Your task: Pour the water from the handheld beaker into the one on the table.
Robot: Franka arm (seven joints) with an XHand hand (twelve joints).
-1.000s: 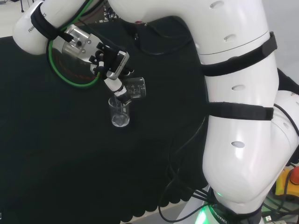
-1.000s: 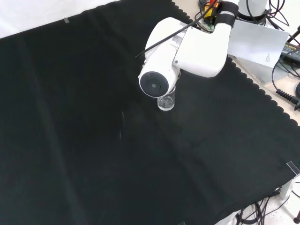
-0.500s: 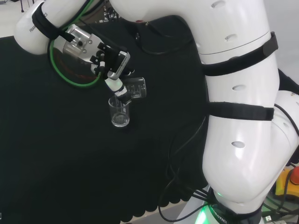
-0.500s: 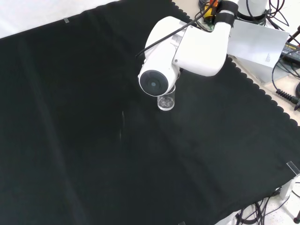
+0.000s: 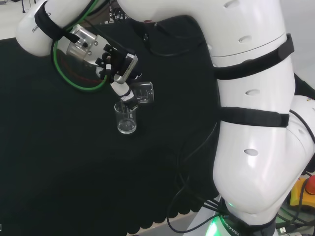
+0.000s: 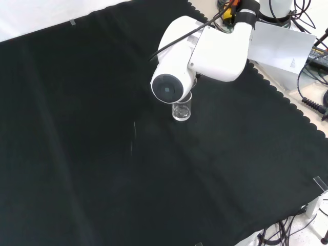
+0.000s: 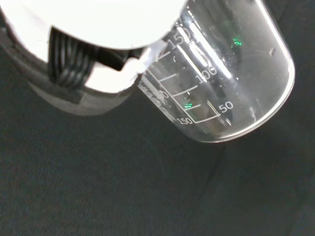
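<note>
In the head view the hand (image 5: 118, 66) hangs above the desk (image 5: 59, 162) with its fingers (image 5: 127, 96) curled round a clear beaker (image 5: 143, 92), which lies tipped on its side, just right of the fingers; a second clear beaker (image 5: 126, 119) stands upright on the black cloth directly below the fingertips; in the front view this beaker (image 6: 182, 110) sits just under the arm's round grey cap (image 6: 167, 88); the wrist view shows the held beaker (image 7: 231, 73) close beside a white finger (image 7: 113, 73), tilted.

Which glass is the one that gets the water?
Find the big black cloth and the white arm above it. Just under the arm's round grey cap stands a small clear cup, upright on the cloth. The other cup is tipped in the hand.
</note>
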